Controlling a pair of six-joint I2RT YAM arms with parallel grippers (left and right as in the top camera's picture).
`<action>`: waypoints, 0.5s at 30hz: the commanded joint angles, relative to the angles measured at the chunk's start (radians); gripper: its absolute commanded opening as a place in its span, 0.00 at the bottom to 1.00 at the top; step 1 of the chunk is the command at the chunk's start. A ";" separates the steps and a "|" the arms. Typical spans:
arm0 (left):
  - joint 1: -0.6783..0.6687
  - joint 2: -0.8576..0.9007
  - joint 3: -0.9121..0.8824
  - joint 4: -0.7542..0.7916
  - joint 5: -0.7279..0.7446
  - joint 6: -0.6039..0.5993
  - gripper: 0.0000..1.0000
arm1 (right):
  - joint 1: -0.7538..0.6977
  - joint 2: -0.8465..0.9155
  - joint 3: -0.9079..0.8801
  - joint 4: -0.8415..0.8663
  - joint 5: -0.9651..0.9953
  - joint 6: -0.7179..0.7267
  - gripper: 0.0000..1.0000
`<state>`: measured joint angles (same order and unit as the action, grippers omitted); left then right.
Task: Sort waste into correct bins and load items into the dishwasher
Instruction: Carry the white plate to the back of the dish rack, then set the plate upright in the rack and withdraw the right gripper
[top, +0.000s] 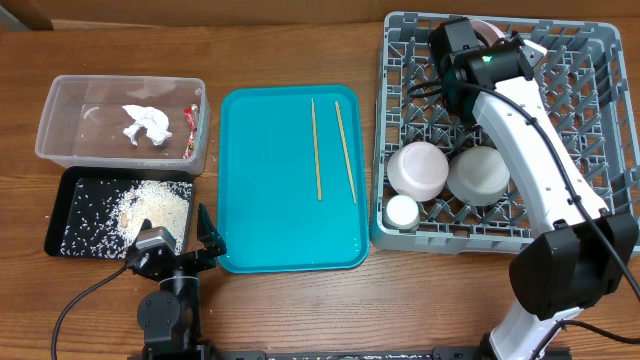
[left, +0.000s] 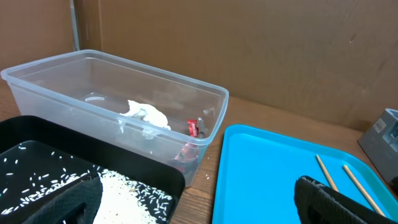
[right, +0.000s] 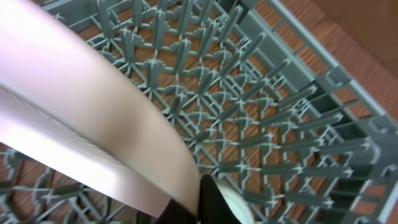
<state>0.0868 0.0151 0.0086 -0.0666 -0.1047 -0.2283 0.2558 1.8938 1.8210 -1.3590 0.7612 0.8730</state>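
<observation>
1. Brown wooden table (top: 300, 310) is carrying everything, and a plain brown board is standing behind it in the left wrist view.
2. At the far left a clear plastic tub (top: 45, 130) is sitting, holding a crumpled white napkin (top: 143, 122) near its middle and a red snack wrapper (top: 188, 118) by its right wall.
3. Just in front of the tub a shallow black tray (top: 60, 240) is lying, with rice grains (top: 150, 205) heaped in its right half and scattered thinly over its left.
4. A teal serving tray (top: 270, 200) is lying between these bins and the rack. Two wooden chopsticks (top: 316, 150) are resting on it side by side, not touching.
5. A grey dish rack (top: 600, 100) is filling the right side. Inside it, the left bowl (top: 418, 168) and the right bowl (top: 480, 175) are sitting next to each other, and a small white cup (top: 402, 210) is standing just in front of the left bowl, near the rack's near left corner.
6. The right gripper (top: 478, 40) is reaching over the rack's far rows and is clenching the rim of the white plate (right: 93, 124). From above the plate is showing only as a thin sliver, so it is standing on edge or nearly so. Whether it is touching the pegs cannot be told.
7. The left gripper (left: 198, 186) is hovering low at the table's near edge, its jaws spread wide around nothing. One finger (left: 62, 202) is hanging over the rice and the other is over the teal serving tray's near left corner.
</observation>
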 joint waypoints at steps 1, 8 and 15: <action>0.006 -0.011 -0.004 0.002 -0.002 0.012 1.00 | 0.009 -0.018 0.004 0.015 -0.023 0.049 0.04; 0.006 -0.011 -0.004 0.002 -0.002 0.012 1.00 | 0.002 -0.018 -0.054 0.026 -0.019 0.098 0.04; 0.006 -0.011 -0.004 0.002 -0.002 0.012 1.00 | -0.003 -0.017 -0.055 0.029 -0.023 0.106 0.04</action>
<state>0.0872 0.0151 0.0086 -0.0666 -0.1047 -0.2283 0.2562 1.8938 1.7668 -1.3315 0.7315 0.9531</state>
